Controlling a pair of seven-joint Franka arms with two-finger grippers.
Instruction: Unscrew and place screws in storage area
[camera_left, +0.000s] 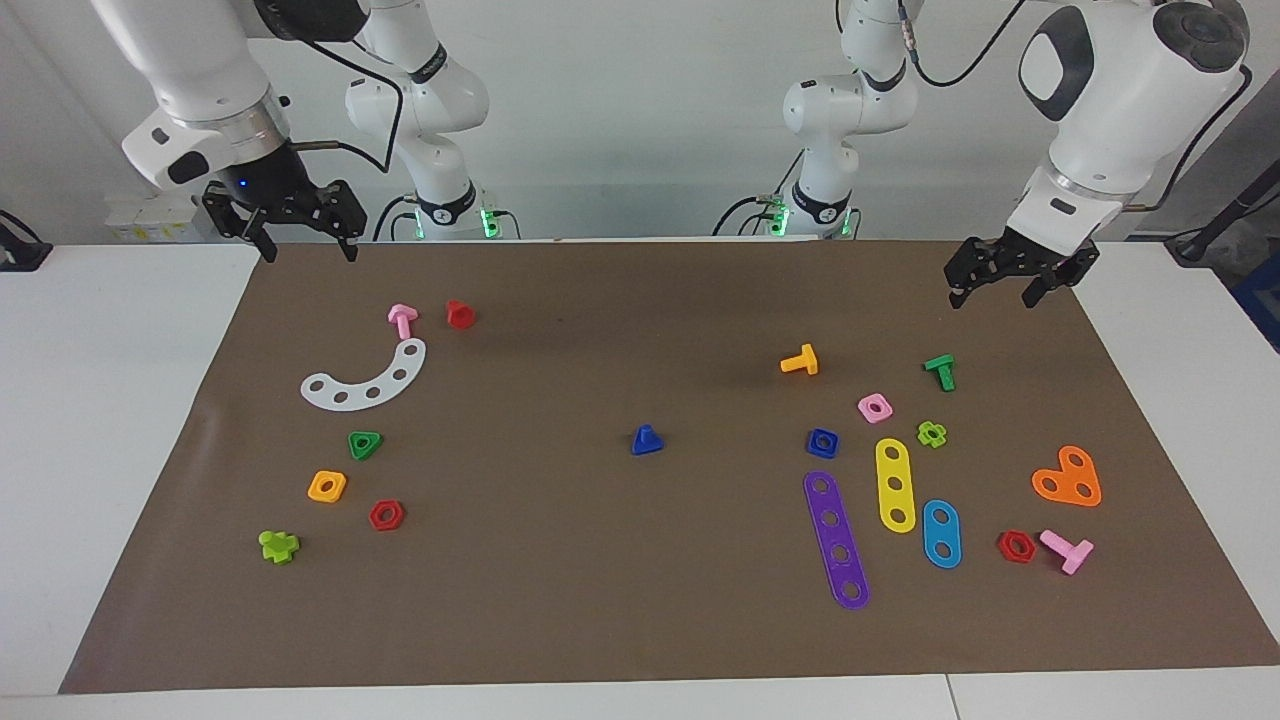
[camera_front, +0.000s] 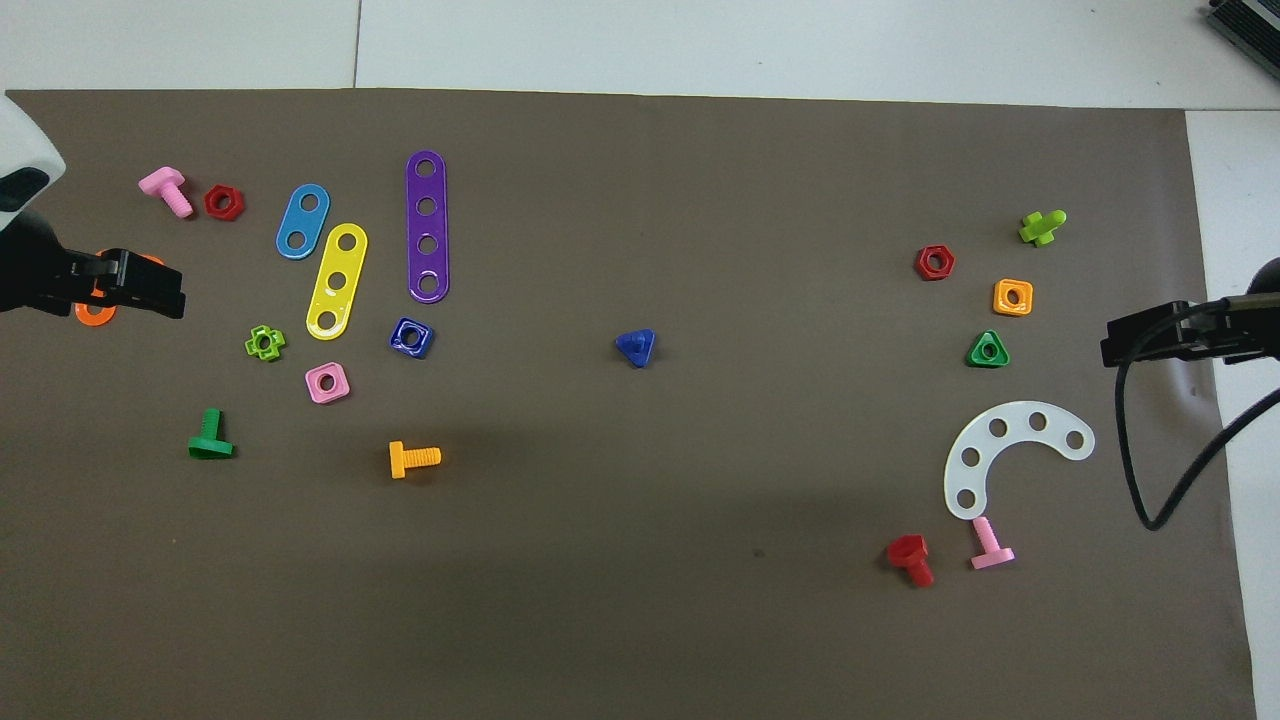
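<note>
The dark-blue bolt (camera_left: 646, 440) with the triangular head lies alone at the middle of the brown mat (camera_left: 600, 620); it also shows in the overhead view (camera_front: 636, 346). The dark-blue square nut (camera_left: 822, 442) lies apart from it, among loose parts toward the left arm's end, beside the purple strip (camera_left: 837, 540); it also shows in the overhead view (camera_front: 411, 337). My left gripper (camera_left: 992, 297) is open and empty, raised over the mat toward the left arm's end. My right gripper (camera_left: 308, 250) is open and empty, raised over the mat toward the right arm's end.
Toward the left arm's end lie yellow (camera_left: 895, 484) and light-blue (camera_left: 941, 533) strips, an orange heart plate (camera_left: 1068, 478), a pink nut (camera_left: 875, 407) and several bolts. Toward the right arm's end lie a white curved strip (camera_left: 370, 380), a green triangular nut (camera_left: 365, 445) and other nuts and bolts.
</note>
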